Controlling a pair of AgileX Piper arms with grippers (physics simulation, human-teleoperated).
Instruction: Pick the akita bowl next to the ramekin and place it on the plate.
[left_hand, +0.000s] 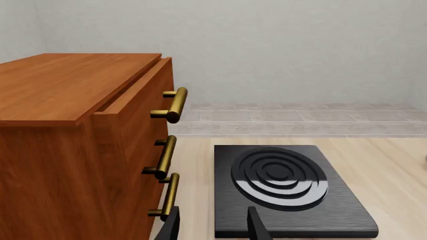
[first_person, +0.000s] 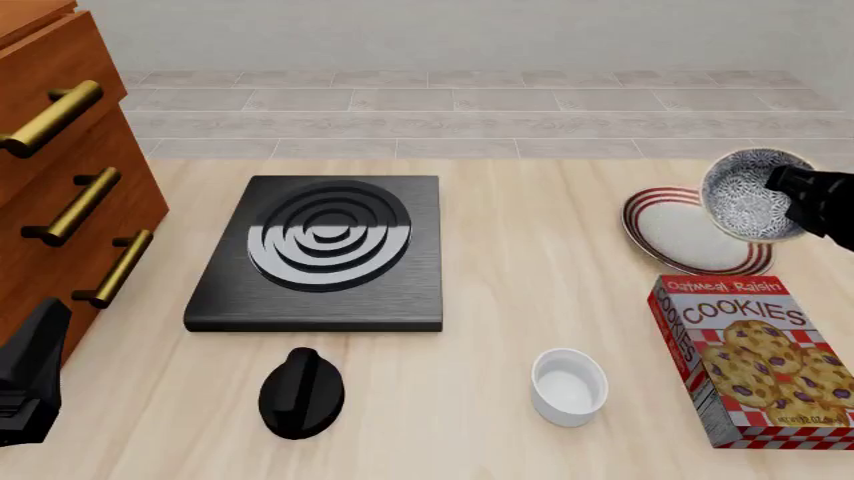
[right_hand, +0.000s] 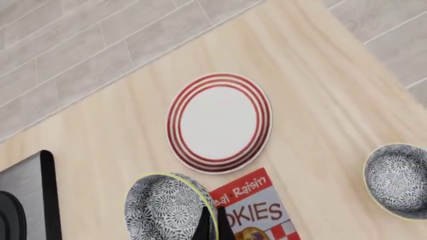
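The akita bowl (first_person: 747, 196), speckled black and white, hangs tilted in the air over the right part of the plate (first_person: 674, 237). My right gripper (first_person: 790, 197) is shut on its rim. In the right wrist view the fingers (right_hand: 212, 226) pinch the rim of the akita bowl (right_hand: 163, 207), and the red-ringed plate (right_hand: 219, 122) lies bare beyond it. The white ramekin (first_person: 567, 385) stands on the table nearer the front. My left gripper (left_hand: 215, 227) is open with nothing in it, low at the front left (first_person: 30, 372) beside the cabinet.
A cookies box (first_person: 758, 360) lies just in front of the plate. A second speckled bowl (right_hand: 399, 180) sits on the table off to one side. A black stove burner (first_person: 327, 250), a black knob (first_person: 300, 392) and a wooden drawer cabinet (first_person: 60, 190) fill the left.
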